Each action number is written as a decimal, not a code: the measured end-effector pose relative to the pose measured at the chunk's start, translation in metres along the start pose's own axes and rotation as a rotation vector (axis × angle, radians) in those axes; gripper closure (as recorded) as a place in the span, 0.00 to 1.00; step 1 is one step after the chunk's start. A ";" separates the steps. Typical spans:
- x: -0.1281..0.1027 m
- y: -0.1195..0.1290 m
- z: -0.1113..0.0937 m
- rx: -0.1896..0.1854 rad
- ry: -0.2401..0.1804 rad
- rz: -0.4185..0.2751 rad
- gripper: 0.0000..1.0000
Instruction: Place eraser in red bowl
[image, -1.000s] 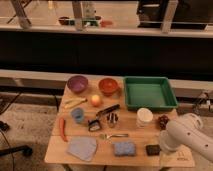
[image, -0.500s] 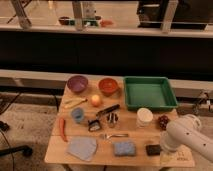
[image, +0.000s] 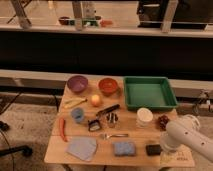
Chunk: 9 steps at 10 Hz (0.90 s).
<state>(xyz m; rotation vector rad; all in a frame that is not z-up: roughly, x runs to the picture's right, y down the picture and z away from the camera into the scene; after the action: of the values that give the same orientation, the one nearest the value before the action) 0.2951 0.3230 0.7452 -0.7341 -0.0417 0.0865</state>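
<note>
The eraser (image: 153, 149), a small flat black block, lies on the wooden table (image: 100, 156) near the front right, right of the blue sponge (image: 124, 148). The red bowl (image: 108, 86) stands at the back of the table, right of the purple bowl (image: 77, 83). My white arm (image: 192, 139) comes in from the lower right. Its gripper (image: 164, 146) is low at the table's front right, just right of the eraser; its end is hidden behind the arm.
A green tray (image: 149, 92) sits at the back right. A white cup (image: 144, 117), a dark red item (image: 163, 120), a black-handled tool (image: 107, 110), a fork (image: 114, 135), an orange (image: 96, 100), a banana (image: 74, 103), a red chili (image: 62, 129) and a grey cloth (image: 82, 148) lie around.
</note>
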 end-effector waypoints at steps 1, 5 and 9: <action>0.001 0.000 0.002 -0.002 0.000 0.003 0.20; 0.002 -0.002 0.005 -0.005 -0.001 0.012 0.20; 0.004 -0.004 0.008 -0.009 -0.004 0.023 0.20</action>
<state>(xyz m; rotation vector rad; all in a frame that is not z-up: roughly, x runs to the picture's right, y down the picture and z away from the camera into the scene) 0.2992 0.3262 0.7538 -0.7439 -0.0379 0.1100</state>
